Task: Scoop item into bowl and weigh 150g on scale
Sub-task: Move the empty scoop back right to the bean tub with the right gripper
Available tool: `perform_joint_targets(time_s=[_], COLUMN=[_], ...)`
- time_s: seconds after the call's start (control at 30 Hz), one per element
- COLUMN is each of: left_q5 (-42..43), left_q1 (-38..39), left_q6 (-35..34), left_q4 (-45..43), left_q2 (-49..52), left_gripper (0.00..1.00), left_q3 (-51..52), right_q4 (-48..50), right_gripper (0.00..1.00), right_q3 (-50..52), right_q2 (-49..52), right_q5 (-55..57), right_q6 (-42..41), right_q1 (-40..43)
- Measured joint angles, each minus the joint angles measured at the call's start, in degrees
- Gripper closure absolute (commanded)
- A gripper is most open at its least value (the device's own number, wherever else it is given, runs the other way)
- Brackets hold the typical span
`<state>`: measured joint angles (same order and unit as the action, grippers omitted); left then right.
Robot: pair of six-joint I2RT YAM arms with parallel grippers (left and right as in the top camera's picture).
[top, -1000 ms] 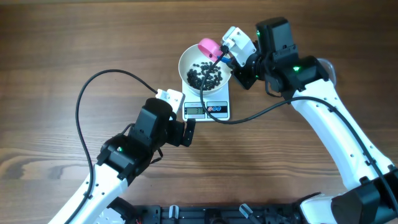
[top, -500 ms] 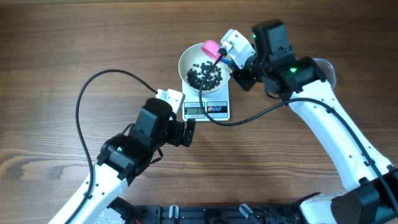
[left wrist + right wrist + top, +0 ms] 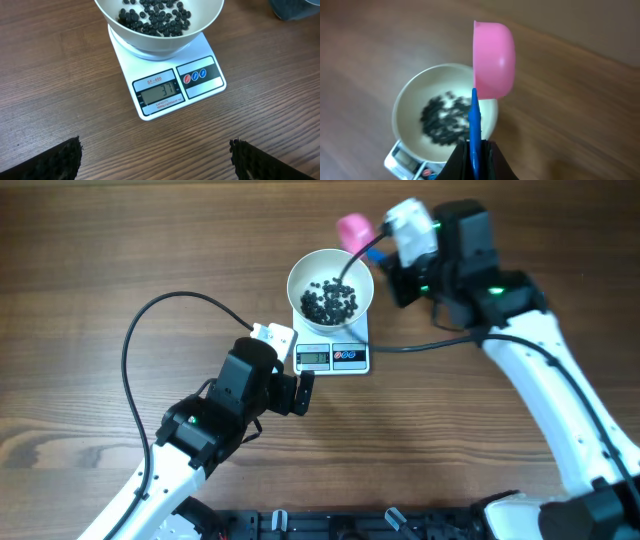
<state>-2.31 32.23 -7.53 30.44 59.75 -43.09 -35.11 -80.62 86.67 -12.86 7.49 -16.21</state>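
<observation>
One white bowl (image 3: 296,272) sits on the one white kitchen scale (image 3: 333,357), which stands on the wooden surface (image 3: 90,240). The black beans (image 3: 330,302) lie in a single loose heap on the bowl's bottom, several dozen and too many to count exactly. The scale's display (image 3: 159,93) shows two digits. The right hand (image 3: 474,156) is clenched on the blue handle (image 3: 475,120) of one pink scoop (image 3: 353,227), whose cup is turned on its side just past the bowl's far rim. The left hand (image 3: 155,160) is spread wide and empty, near the scale's front edge.
</observation>
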Motion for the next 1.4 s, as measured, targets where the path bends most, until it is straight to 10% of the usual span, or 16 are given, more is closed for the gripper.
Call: perform_joint_targets(time_s=[0.47, 1.4], left_q5=[0.0, 0.0], left_q1=[0.0, 0.0], left_q6=[0.0, 0.0], left_q4=[0.0, 0.0], left_q2=[0.0, 0.0], left_gripper=[0.00, 0.00], left_q3=[0.0, 0.0], right_q4=[-15.5, -21.0], right_gripper=[0.96, 0.96], right_q3=[0.0, 0.0], right_q2=[-5.0, 8.1], right_q5=[1.7, 12.1], right_q6=[3.5, 6.8], right_q1=[26.8, 28.9])
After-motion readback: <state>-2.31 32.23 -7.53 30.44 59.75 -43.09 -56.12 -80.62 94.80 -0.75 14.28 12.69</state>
